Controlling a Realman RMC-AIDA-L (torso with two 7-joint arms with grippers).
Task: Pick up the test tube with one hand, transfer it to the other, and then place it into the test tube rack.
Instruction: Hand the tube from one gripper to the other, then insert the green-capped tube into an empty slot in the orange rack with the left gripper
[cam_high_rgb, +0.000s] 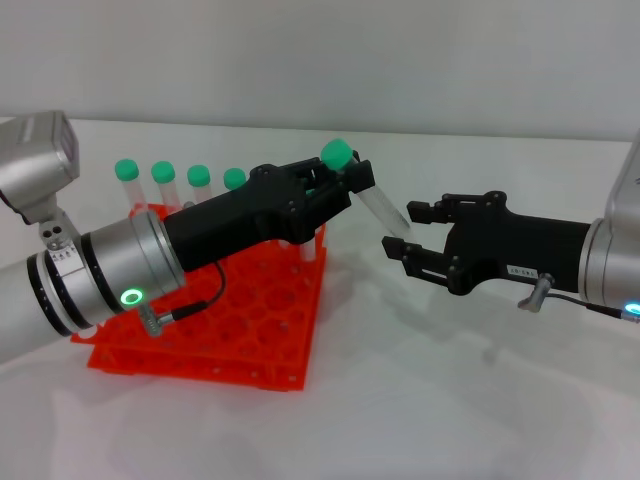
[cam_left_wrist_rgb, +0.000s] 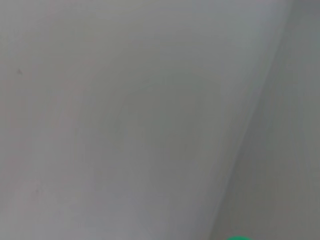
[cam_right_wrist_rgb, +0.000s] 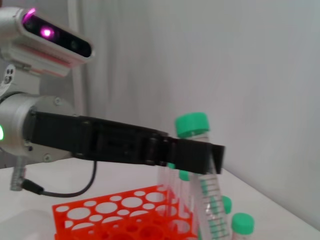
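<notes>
My left gripper (cam_high_rgb: 345, 180), on the silver ringed arm, is shut on the test tube (cam_high_rgb: 385, 212) just below its green cap (cam_high_rgb: 337, 153). It holds the tube tilted in the air past the right edge of the orange-red rack (cam_high_rgb: 250, 340). My right gripper (cam_high_rgb: 408, 230) is open, and the tube's lower tip sits at the gap between its fingertips. The right wrist view shows the left gripper (cam_right_wrist_rgb: 200, 152) clamped on the tube (cam_right_wrist_rgb: 207, 195) above the rack (cam_right_wrist_rgb: 115, 210). The left wrist view shows only a sliver of green cap (cam_left_wrist_rgb: 239, 238).
Several other green-capped tubes (cam_high_rgb: 163, 172) stand in the rack's back row, behind my left forearm; they also show in the right wrist view (cam_right_wrist_rgb: 242, 222). The white table (cam_high_rgb: 450, 400) runs to a pale wall behind.
</notes>
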